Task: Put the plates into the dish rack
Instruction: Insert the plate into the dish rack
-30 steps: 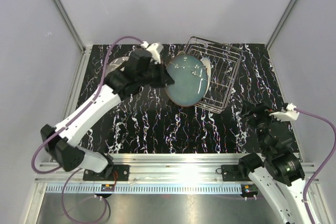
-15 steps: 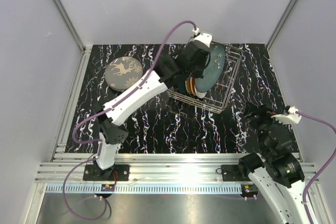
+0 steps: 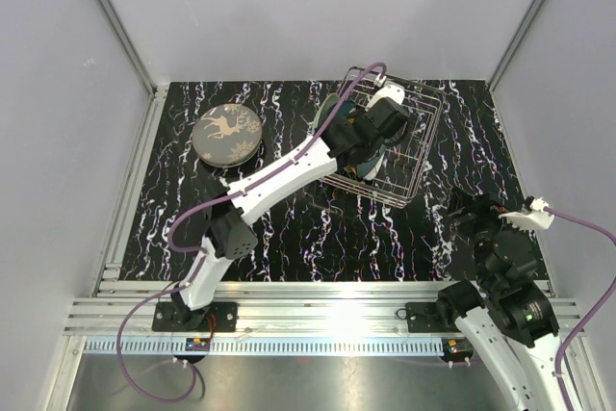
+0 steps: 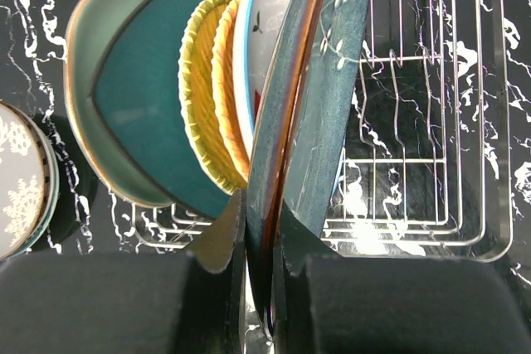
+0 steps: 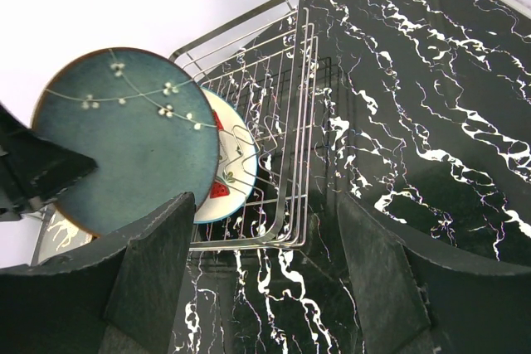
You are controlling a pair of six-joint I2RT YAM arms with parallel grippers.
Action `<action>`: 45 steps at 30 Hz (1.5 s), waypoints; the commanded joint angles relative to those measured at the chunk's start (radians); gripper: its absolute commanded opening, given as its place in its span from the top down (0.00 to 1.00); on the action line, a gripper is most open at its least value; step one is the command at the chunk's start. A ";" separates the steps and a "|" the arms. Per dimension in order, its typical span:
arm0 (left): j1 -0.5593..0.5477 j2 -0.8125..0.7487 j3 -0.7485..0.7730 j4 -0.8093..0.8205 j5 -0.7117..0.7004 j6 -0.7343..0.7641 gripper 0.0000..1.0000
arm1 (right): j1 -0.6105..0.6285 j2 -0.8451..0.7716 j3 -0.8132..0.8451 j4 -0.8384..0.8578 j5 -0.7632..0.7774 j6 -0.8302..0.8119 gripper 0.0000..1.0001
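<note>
Teal plate (image 4: 328, 97) stands on edge in rack (image 3: 416, 156), flowered face toward right arm, beside strawberry plate (image 4: 259, 47). Left gripper (image 4: 259, 242) clamps its rim, plate extending straight out from the fingers. Right gripper (image 5: 265, 275) open, well apart.

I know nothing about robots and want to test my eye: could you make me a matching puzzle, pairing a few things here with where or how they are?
Things:
1. dark teal plate
2. deer plate
3. strawberry plate
4. right hand

Places or states:
A. open, holding nothing
B. lying flat on the table, left of the dish rack
C. clamped on edge by the left hand
D. standing in the dish rack, no hand on it

Pairs: 1-C, 2-B, 3-D, 4-A
</note>
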 commanded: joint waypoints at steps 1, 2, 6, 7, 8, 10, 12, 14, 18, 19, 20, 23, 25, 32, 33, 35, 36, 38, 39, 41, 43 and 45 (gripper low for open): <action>0.000 -0.021 0.060 0.189 -0.109 0.006 1.00 | 0.000 -0.008 -0.008 0.013 0.012 0.005 0.23; 0.000 -0.018 0.060 0.198 -0.113 0.009 1.00 | 0.001 -0.005 -0.008 0.013 0.012 0.007 0.23; 0.000 0.002 0.060 0.223 -0.117 0.022 1.00 | 0.003 -0.005 -0.008 0.014 0.012 0.007 0.23; 0.001 0.007 0.064 0.224 -0.120 0.023 1.00 | 0.003 -0.004 -0.008 0.016 0.012 0.007 0.23; 0.001 0.016 0.066 0.230 -0.120 0.023 1.00 | 0.003 -0.005 -0.008 0.014 0.012 0.007 0.23; 0.001 0.023 0.066 0.241 -0.120 0.023 1.00 | 0.003 -0.005 -0.009 0.014 0.012 0.005 0.23; 0.003 0.039 0.069 0.247 -0.129 0.017 1.00 | 0.001 -0.005 -0.009 0.017 0.010 0.007 0.23; 0.006 0.049 0.070 0.249 -0.137 -0.004 1.00 | 0.001 -0.004 -0.011 0.016 0.010 0.005 0.23; 0.024 0.057 0.044 0.278 -0.128 -0.052 1.00 | 0.003 0.001 -0.011 0.019 0.007 0.005 0.23; 0.027 0.060 0.043 0.284 -0.128 -0.061 1.00 | 0.003 0.003 -0.011 0.017 0.006 0.005 0.23; 0.032 0.066 0.040 0.281 -0.129 -0.085 1.00 | 0.001 0.004 -0.012 0.020 0.006 0.005 0.23; 0.047 0.065 0.020 0.286 -0.131 -0.136 1.00 | 0.003 0.007 -0.012 0.021 0.004 0.005 0.23; 0.050 0.056 -0.012 0.302 -0.140 -0.150 1.00 | 0.001 0.012 -0.012 0.022 0.006 0.004 0.23; 0.031 -0.062 -0.149 0.404 -0.212 -0.121 1.00 | 0.001 0.019 -0.014 0.028 0.003 0.004 0.23; 0.021 -0.073 -0.172 0.413 -0.223 -0.113 1.00 | 0.001 0.022 -0.012 0.030 0.003 0.002 0.23; 0.012 -0.107 -0.206 0.439 -0.261 -0.092 1.00 | 0.001 0.024 -0.012 0.030 0.003 0.002 0.23; 0.000 -0.119 -0.219 0.448 -0.274 -0.083 1.00 | 0.001 0.024 -0.014 0.028 0.001 0.001 0.23; -0.012 -0.145 -0.245 0.476 -0.313 -0.063 1.00 | 0.001 0.023 -0.014 0.028 0.001 0.001 0.23; -0.025 -0.150 -0.247 0.482 -0.324 -0.055 1.00 | 0.003 0.023 -0.014 0.030 0.003 0.002 0.23; -0.040 -0.148 -0.241 0.490 -0.370 -0.023 1.00 | 0.001 0.021 -0.014 0.028 0.003 0.002 0.23; -0.052 -0.135 -0.238 0.503 -0.372 -0.009 1.00 | 0.001 0.023 -0.014 0.030 0.001 0.002 0.23; -0.052 -0.118 -0.215 0.490 -0.355 -0.017 1.00 | 0.001 0.023 -0.014 0.028 0.001 0.001 0.23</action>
